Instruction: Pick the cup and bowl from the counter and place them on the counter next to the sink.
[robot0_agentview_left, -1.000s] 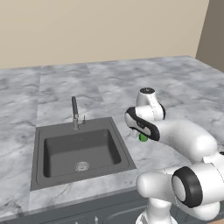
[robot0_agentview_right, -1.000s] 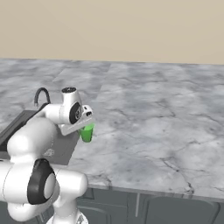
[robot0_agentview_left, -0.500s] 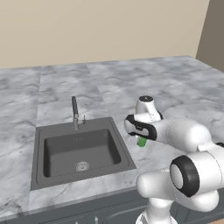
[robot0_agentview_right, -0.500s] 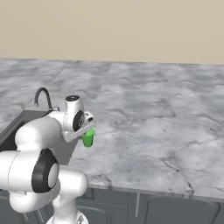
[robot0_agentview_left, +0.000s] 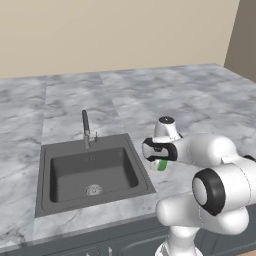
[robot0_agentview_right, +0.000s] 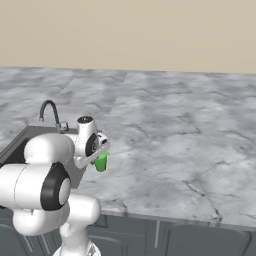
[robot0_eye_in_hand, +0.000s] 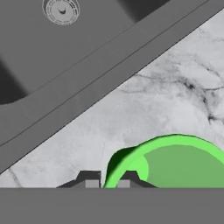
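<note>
The gripper (robot0_eye_in_hand: 105, 180) pinches the rim of the cup (robot0_eye_in_hand: 175, 162), a small bright green tumbler at the frame's lower right, over the marble surface (robot0_eye_in_hand: 144, 109) beside the sink (robot0_eye_in_hand: 65, 48).

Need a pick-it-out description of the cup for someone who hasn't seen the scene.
Start at the rectangular dark grey recessed sink set into the grey-white veined marble counter. Just off the sink's right rim, the white arm's end effector is shut on the rim of a small bright green tapered cup with no handle. It is the one bright green thing among grey stone and white robot.
</note>
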